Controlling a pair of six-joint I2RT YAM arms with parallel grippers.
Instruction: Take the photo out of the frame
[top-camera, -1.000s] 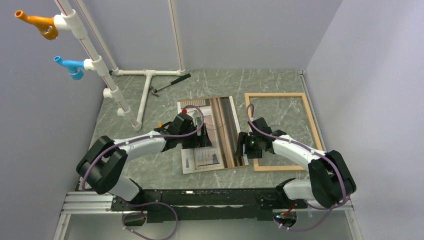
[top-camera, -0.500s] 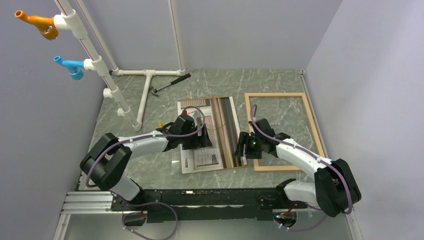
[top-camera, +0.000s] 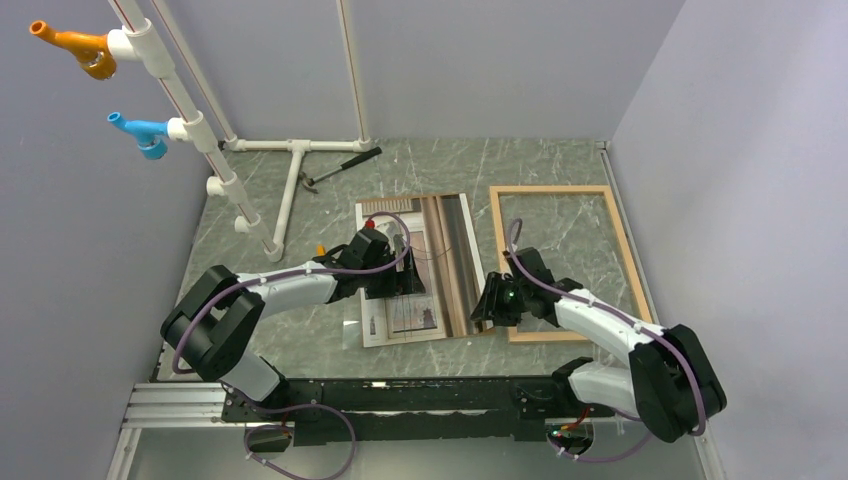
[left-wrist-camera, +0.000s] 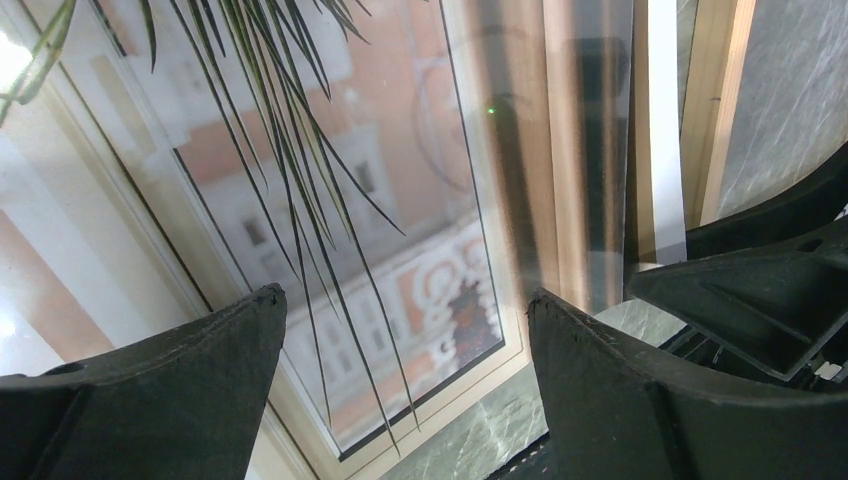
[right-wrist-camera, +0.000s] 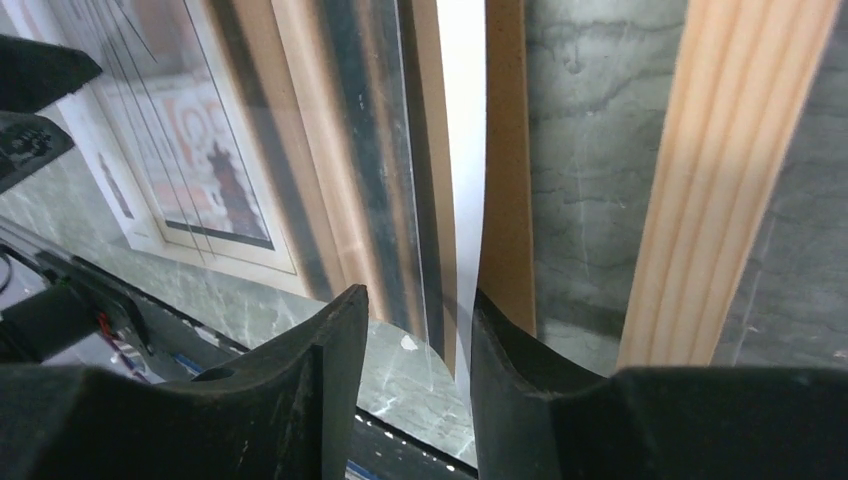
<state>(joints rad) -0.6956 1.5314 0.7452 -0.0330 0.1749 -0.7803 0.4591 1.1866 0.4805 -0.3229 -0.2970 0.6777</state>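
The photo (top-camera: 425, 262) lies flat on the table's middle, with a clear sheet and a brown backing board showing along its right edge. The light wood frame (top-camera: 565, 262) lies empty to its right, apart from it. My left gripper (top-camera: 398, 285) hovers open over the photo's near part; the left wrist view (left-wrist-camera: 405, 300) shows plant leaves and a pink building (left-wrist-camera: 380, 200) between the wide jaws. My right gripper (top-camera: 483, 305) is at the photo's near right corner. In the right wrist view (right-wrist-camera: 420, 300) its jaws stand a little apart around the sheet edges (right-wrist-camera: 462, 200), with the frame rail (right-wrist-camera: 720, 180) to the right.
A white pipe structure (top-camera: 290, 170) stands at the back left with orange (top-camera: 75, 45) and blue (top-camera: 140, 130) fittings. A hammer (top-camera: 340, 168) lies by it. Grey walls close in the table's left, back and right sides.
My right gripper has barely moved along the photo's right side, still at its near corner. My left arm shifted slightly, and a sheet corner now pokes out at the photo's near left.
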